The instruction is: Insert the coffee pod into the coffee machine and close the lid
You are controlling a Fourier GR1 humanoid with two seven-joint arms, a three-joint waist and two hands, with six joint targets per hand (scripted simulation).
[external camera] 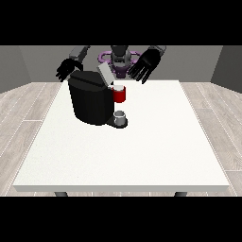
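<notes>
Now we are hovering the hand at the view's right (144, 66), fingers spread and holding nothing, at one o'clock from the coffee machine (91, 98). Its lid (104, 73) is standing open above the red pod holder (119, 94). The hand at the view's left (67, 69), also spread, is hanging at eleven o'clock. We judge lid-closing is coming next; the coffee pod itself is hard to make out.

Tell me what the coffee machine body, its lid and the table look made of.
Coffee machine: likely black plastic, matte with a faint sheen on its top edge. Its lid, raised and tilted: light grey, plastic or brushed metal; cannot tell which. Table: flat white top, evenly matte, perhaps laminate.
</notes>
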